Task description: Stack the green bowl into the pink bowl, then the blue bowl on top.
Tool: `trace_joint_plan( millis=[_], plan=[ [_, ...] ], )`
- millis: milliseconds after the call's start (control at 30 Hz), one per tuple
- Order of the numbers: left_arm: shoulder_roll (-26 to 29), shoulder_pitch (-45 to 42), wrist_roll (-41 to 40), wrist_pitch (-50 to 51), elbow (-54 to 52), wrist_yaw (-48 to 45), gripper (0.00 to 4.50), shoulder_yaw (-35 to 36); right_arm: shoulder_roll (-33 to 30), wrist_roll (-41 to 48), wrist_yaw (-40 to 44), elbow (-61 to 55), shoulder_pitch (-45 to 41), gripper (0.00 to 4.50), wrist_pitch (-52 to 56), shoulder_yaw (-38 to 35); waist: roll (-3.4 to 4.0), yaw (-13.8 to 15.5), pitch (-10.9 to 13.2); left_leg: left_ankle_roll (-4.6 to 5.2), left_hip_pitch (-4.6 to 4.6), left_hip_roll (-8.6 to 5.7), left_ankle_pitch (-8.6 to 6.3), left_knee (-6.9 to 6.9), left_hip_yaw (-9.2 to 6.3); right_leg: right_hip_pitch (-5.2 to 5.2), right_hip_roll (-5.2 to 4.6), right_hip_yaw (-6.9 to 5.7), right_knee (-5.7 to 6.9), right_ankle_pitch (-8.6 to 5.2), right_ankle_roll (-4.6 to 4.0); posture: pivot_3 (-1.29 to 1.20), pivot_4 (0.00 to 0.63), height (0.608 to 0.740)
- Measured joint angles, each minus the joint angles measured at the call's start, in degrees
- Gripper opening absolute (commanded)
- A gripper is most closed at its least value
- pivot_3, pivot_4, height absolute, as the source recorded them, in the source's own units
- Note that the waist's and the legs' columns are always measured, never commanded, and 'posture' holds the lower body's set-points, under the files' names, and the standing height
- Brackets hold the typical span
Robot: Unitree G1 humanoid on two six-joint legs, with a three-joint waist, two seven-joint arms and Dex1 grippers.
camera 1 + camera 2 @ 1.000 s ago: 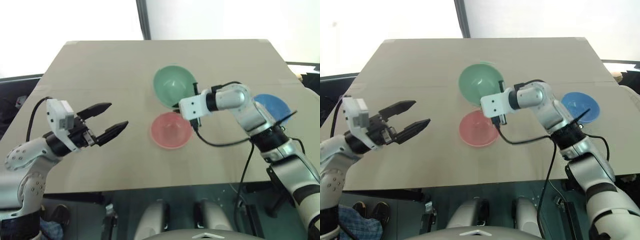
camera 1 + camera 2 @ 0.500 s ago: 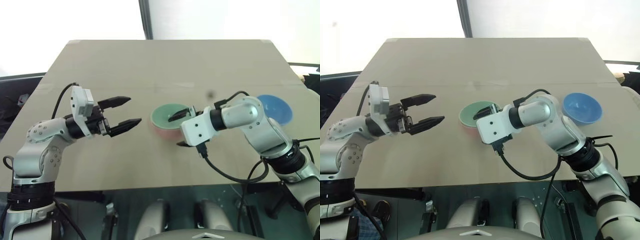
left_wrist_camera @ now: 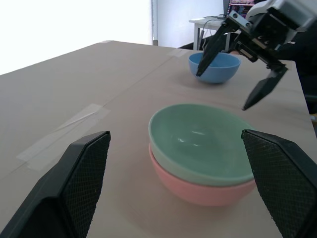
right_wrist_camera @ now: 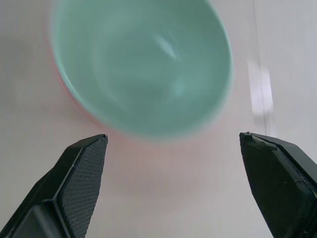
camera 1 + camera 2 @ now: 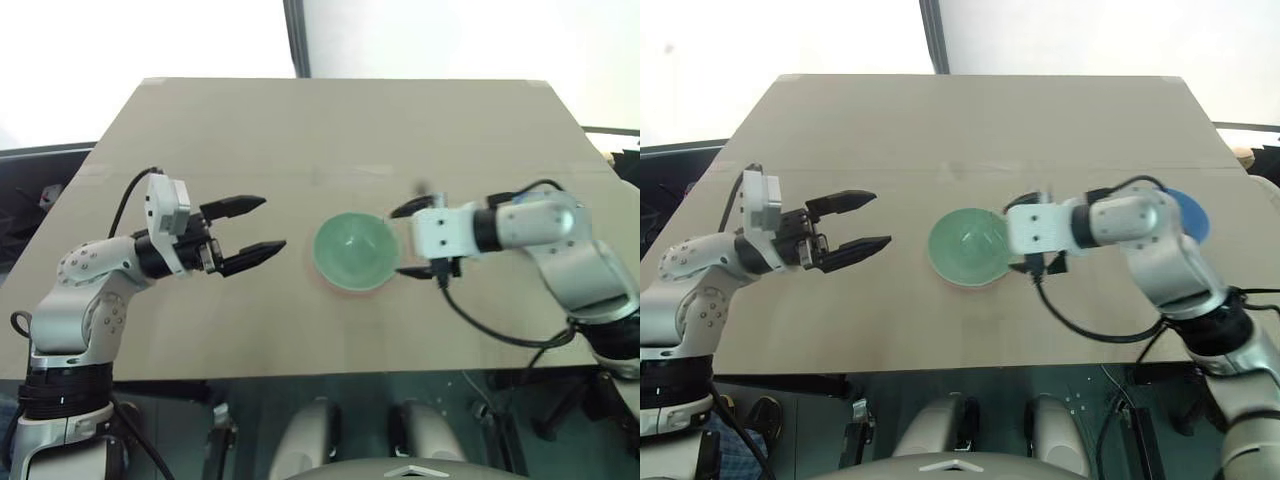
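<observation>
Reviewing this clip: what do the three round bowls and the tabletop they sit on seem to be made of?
The mint-green round bowl, nested in the salmon-pink round bowl, looks like smooth moulded plastic: thin even rim, soft glossy highlights inside. The sky-blue round bowl has the same plain, slightly shiny look, so probably plastic too. The beige tabletop appears matte, possibly laminate or board; strips of tape show on it.

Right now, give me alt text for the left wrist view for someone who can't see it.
A green bowl sits nested in a pink bowl on a tan table. Beyond them stand a blue bowl and the open right gripper.
</observation>
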Motion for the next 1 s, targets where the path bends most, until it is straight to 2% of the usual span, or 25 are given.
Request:
trace_joint_plan(
  millis=[133,200,400,700,733,800,1000],
  plan=[
    [-1.1,-2.2,-0.4,0.0,0.2,-1.1,4.50,-1.7,-6.8,-2.3,-6.0,7.4,7.7,4.46,1.9,-7.8,-0.02,1.1,0.0,0.02,-0.07,-0.01,-0.01,0.00,0.02,0.01,-0.01,-0.01,-0.10,0.00,0.00,0.00,0.150,0.740],
    [-1.6,-4.2,-0.5,0.1,0.4,-1.6,4.50,-2.6,-8.1,-2.5,-8.8,10.0,10.6,4.46,2.5,-11.3,-0.01,1.1,0.0,0.02,-0.07,0.00,-0.01,0.00,0.03,0.01,-0.01,-0.01,-0.10,0.00,0.01,0.00,0.150,0.740],
    [-3.5,-9.1,-0.5,0.0,2.0,-4.0,4.50,-5.5,-6.5,-1.5,-15.6,11.1,14.1,4.46,9.5,-17.9,0.03,0.7,0.0,0.02,-0.03,0.06,0.01,0.03,0.07,0.02,0.09,0.01,-0.02,0.00,0.01,0.00,0.150,0.740],
    [-5.3,-13.4,0.9,-1.1,6.5,-6.6,4.50,-7.7,-4.7,2.6,-18.0,10.9,16.3,4.46,14.8,-19.0,0.02,1.1,0.0,0.04,-0.07,0.03,0.01,0.14,0.06,0.04,0.12,0.00,-0.02,0.01,0.04,0.00,0.150,0.740],
    [-5.5,-13.5,1.2,-1.2,6.7,-6.6,4.50,-7.8,-4.7,2.8,-18.1,10.9,16.6,3.96,14.7,-19.0,0.02,1.1,0.0,0.04,-0.07,0.03,0.01,0.13,0.07,0.04,0.13,0.00,-0.02,0.01,0.04,0.00,0.150,0.740],
    [-5.8,-13.5,1.4,-1.2,6.8,-6.8,4.50,-8.3,-4.7,2.9,-18.3,11.3,17.4,3.27,14.1,-18.9,0.02,1.1,0.0,0.05,-0.07,0.03,0.01,0.14,0.07,0.04,0.14,0.00,-0.02,0.01,0.04,0.00,0.150,0.740],
    [-6.0,-13.5,1.8,-1.3,6.8,-7.4,4.50,-8.6,-4.7,3.3,-19.2,12.4,17.9,0.43,12.9,-18.6,0.02,1.1,0.0,0.04,-0.06,0.04,0.01,0.20,0.07,0.05,0.17,0.00,0.05,0.01,0.04,0.00,0.150,0.740]
  ],
)
